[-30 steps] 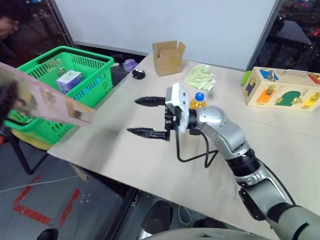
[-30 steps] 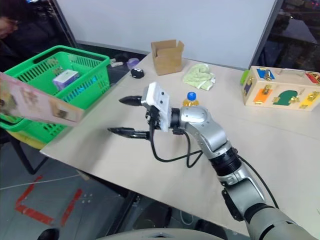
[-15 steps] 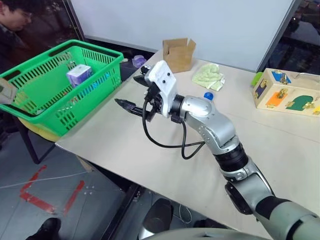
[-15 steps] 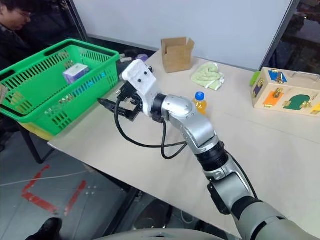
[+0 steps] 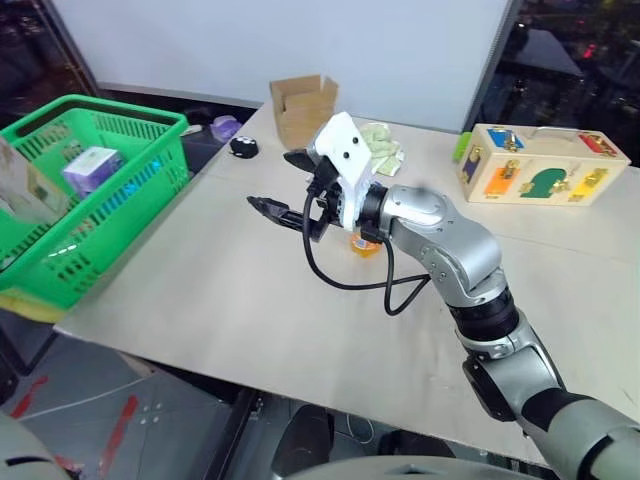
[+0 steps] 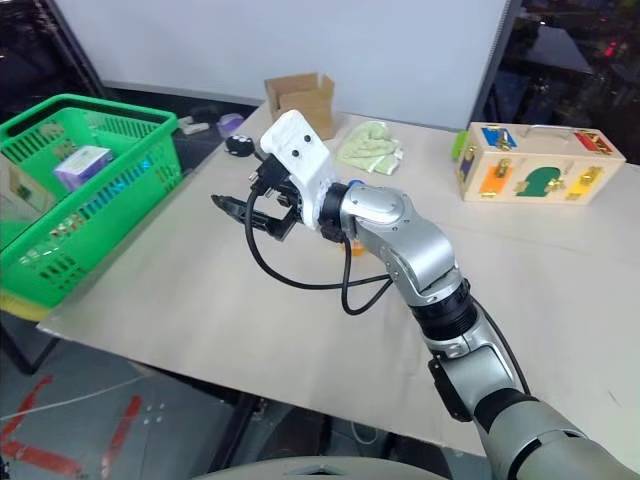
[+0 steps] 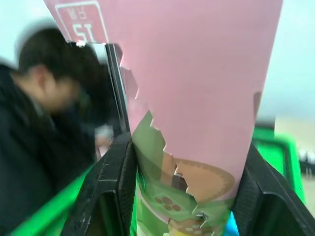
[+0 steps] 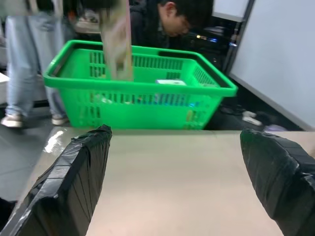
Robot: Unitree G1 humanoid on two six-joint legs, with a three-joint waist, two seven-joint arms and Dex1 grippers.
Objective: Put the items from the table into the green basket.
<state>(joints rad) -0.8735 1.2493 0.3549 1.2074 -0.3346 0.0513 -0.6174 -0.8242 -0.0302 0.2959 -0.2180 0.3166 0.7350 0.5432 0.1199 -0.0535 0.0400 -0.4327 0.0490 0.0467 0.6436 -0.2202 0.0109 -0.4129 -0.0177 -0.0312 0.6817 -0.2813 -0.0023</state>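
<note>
pink carton (image 5: 24,187): one, far left, standing on end over the near part of the green basket (image 5: 120,215); whether its lower end rests on the basket floor is hidden.
left hand (image 7: 187,147): the carton fills the space right in front of it; I cannot tell whether it is pinching the carton or has let go.
green basket: one, left of the table (image 5: 200,300), off its edge; one small white-and-purple box (image 5: 90,168) lies inside.
right hand (image 5: 275,180): spread wide, holding nothing, above the table and pointing left toward the basket.
orange-drink bottle (image 5: 362,243): one, upright on the table, just behind the right wrist, mostly hidden by it.
items left on the table, judged: several, the bottle among them.
risk, carton: if released while tilted, it may lean on the rim and tip out to the floor.
risk, bottle: the right wrist and its cable hang very near; a careless swing could knock it over and set it rolling.
</note>
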